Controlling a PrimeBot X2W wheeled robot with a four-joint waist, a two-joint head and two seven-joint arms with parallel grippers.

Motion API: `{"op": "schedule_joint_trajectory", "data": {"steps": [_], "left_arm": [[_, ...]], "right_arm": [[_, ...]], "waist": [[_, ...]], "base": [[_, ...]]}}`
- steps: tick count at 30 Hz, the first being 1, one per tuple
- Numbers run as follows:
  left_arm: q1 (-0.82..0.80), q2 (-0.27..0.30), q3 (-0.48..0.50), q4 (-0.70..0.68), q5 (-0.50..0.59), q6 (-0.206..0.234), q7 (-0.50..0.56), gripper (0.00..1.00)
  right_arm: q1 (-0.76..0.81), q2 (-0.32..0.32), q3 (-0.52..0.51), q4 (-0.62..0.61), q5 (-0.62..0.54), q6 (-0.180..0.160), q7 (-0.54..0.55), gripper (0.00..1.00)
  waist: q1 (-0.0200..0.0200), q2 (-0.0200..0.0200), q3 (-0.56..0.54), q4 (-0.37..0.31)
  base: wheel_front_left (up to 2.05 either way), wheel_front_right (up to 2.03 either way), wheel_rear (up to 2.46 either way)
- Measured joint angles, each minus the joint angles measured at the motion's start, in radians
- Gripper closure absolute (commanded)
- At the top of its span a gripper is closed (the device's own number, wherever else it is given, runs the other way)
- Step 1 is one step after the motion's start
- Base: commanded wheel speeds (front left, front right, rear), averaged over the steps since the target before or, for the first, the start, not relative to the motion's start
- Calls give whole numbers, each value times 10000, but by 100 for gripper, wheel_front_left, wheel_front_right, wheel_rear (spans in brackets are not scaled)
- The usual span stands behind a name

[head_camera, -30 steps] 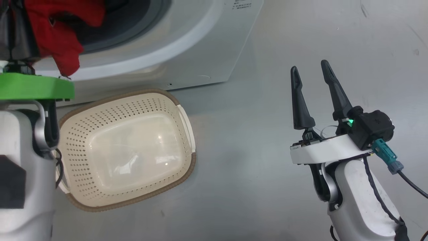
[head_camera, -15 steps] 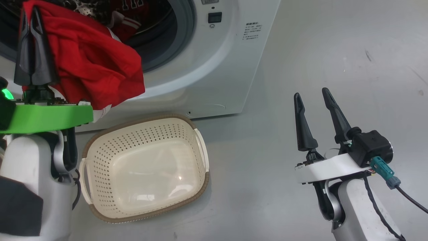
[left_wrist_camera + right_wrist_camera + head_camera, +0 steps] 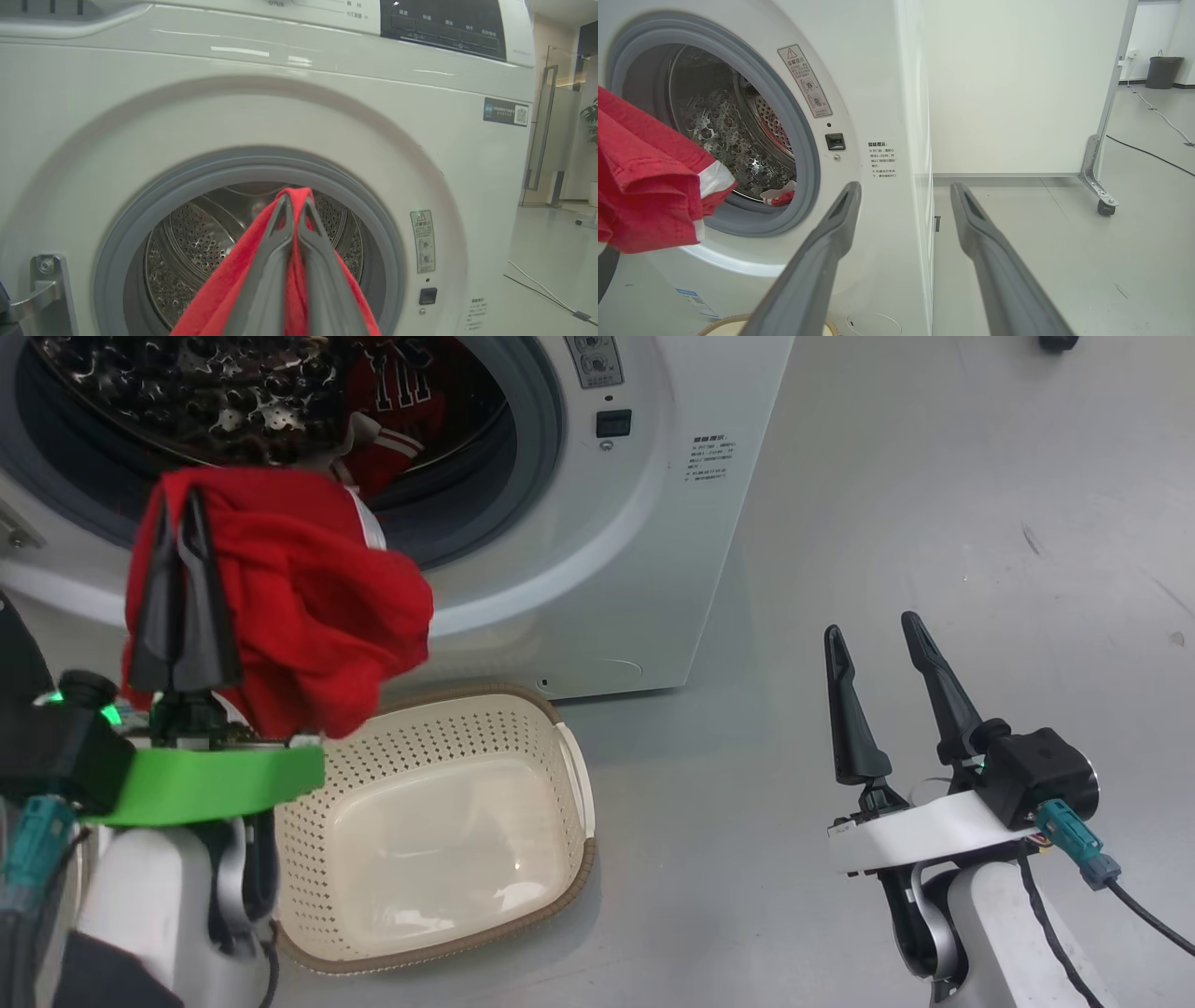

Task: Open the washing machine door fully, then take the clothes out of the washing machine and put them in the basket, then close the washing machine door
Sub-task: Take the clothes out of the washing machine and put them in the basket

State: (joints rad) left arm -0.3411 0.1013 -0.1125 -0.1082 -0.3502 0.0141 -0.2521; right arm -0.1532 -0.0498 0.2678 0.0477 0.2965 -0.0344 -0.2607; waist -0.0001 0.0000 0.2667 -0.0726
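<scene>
A red garment (image 3: pixel 308 616) is pinched between the pressed-together fingers of the left gripper (image 3: pixel 181 504), which is raised in front of the washing machine (image 3: pixel 653 523), just outside its drum (image 3: pixel 187 392). The fingers are pointed up and away towards the opening, with the cloth draped over them and bunched to their right. The basket (image 3: pixel 448 737) is set on the floor (image 3: pixel 840 476) below the held cloth and to its near right, so that only its far left corner is overhung by the lowest folds. Its long axis is laid roughly left to right, along the machine's front. The left arm is by far the nearer one, and a short carry rightwards and down is judged to be needed before release. A second red piece, a lettered jersey (image 3: pixel 387 401), is left in the drum. The right gripper (image 3: pixel 869 623) is held well apart to the right, its fingers spread and empty, pointing away over bare floor.
</scene>
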Motion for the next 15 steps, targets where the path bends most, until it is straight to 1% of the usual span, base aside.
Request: {"op": "schedule_joint_trajectory", "data": {"steps": [2,6,8,12,15], "left_arm": [[478,-35,-140,144,-6,77,17,100],[1409,-161,-514,625,-52,75,180,100],[1691,-215,-560,853,-288,73,265,100],[1986,-230,-688,1312,-454,58,324,100],[2044,-228,-792,1699,-472,-33,426,100]], "right_arm": [[4,0,0,-23,-2,25,0,0],[6,2,65,-157,-6,69,0,0],[2,-2,125,-219,-6,105,0,0],[-21,0,230,-387,-63,144,0,0],[-29,0,316,-522,-79,144,0,0]], "waist": [[0,0,25,-7],[0,0,194,-27],[0,0,286,-53],[0,0,520,-137],[0,0,744,-222]], "base": [[0,0,0],[0,0,0],[0,0,0],[0,0,0],[0,0,0]]}}
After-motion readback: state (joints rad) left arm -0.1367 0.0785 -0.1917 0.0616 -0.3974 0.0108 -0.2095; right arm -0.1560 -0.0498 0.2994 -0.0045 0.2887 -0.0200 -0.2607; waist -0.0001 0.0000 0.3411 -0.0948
